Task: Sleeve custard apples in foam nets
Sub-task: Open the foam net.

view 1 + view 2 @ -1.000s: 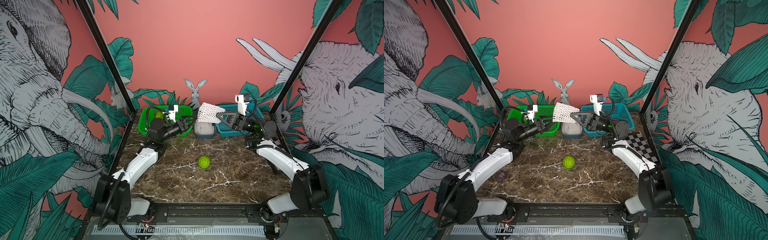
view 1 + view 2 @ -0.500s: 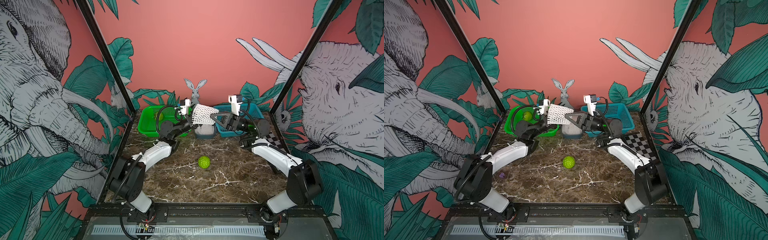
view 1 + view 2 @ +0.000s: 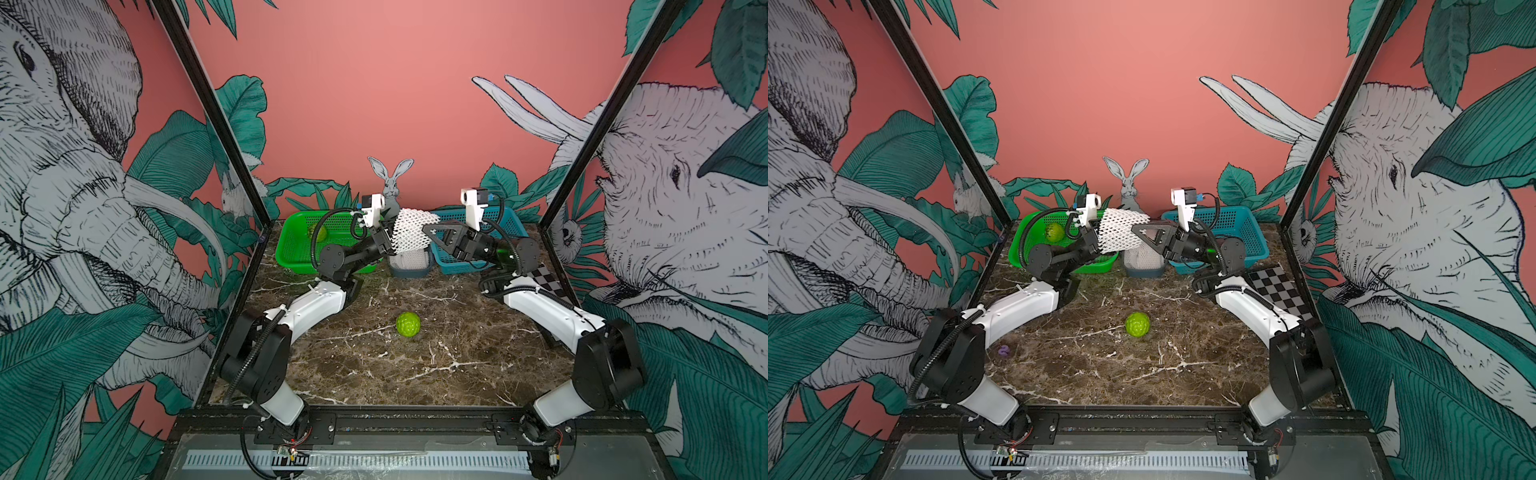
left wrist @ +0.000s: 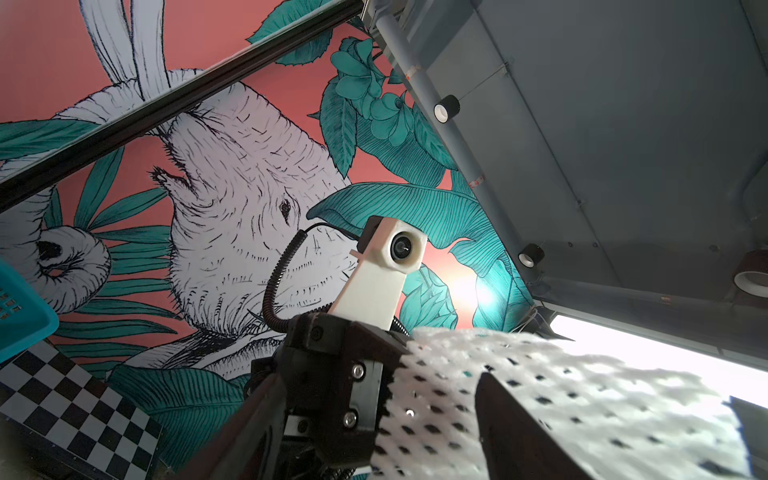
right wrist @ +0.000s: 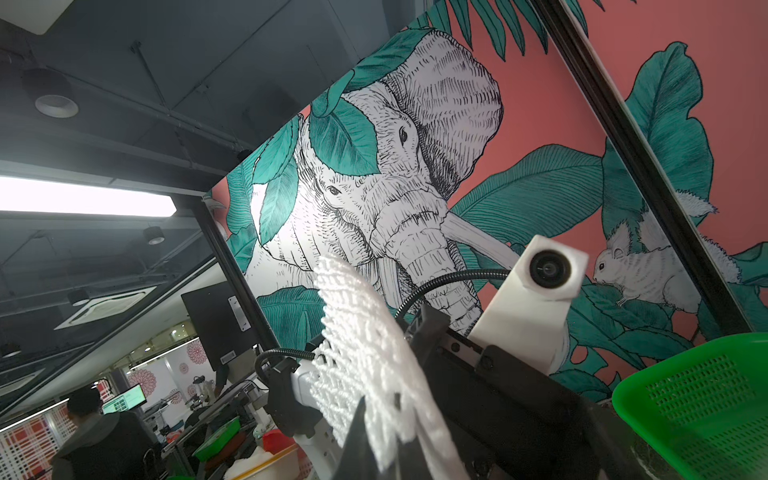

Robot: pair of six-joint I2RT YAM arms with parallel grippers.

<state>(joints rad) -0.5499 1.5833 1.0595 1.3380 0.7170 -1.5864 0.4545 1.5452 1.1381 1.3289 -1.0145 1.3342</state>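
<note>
A white foam net (image 3: 409, 230) (image 3: 1121, 230) hangs in the air at the back middle, stretched between both grippers. My right gripper (image 3: 426, 227) (image 5: 386, 419) is shut on its right end. At the net's left end my left gripper (image 3: 390, 239) has its jaws wide apart; a dark finger (image 4: 523, 432) lies against the mesh (image 4: 582, 399). I cannot tell whether that finger is inside the net's mouth. One custard apple (image 3: 407, 324) (image 3: 1137, 324) lies on the marble table, apart from both arms. Another custard apple (image 3: 316, 231) (image 3: 1054, 232) sits in the green basket.
A green basket (image 3: 295, 245) stands back left and a blue basket (image 3: 509, 212) back right. Between them, under the held net, is a grey tub (image 3: 409, 270) with more white nets. A checkerboard (image 3: 1277, 286) lies at the right wall and a small purple thing (image 3: 1004, 351) lies front left.
My left gripper has swung from over the green basket to the net's left end. My right gripper has carried the net a little to the left.
</note>
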